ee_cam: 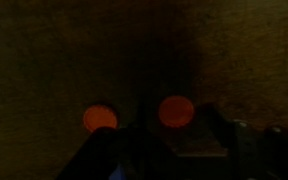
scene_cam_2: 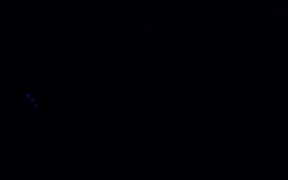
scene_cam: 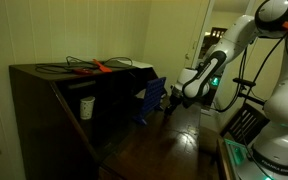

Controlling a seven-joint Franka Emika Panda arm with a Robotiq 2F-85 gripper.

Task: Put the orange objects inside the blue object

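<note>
Dim light fills the room, where a dark cabinet (scene_cam: 44,115) stands with its glossy wooden top folded down. In an exterior view the gripper (scene_cam: 172,97) hangs low, with the blue object (scene_cam: 150,100) just beside it on the cabinet side. In the wrist view two orange objects (ee_cam: 176,110) glow just ahead of the tool, side by side across its line of approach; one (ee_cam: 100,118) lies off to the side. The jaws stand apart in this gloom.

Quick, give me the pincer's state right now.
The pincer: partly open; whether it is moving cannot be told from the pictures. It is next to the blue game grid.
</note>
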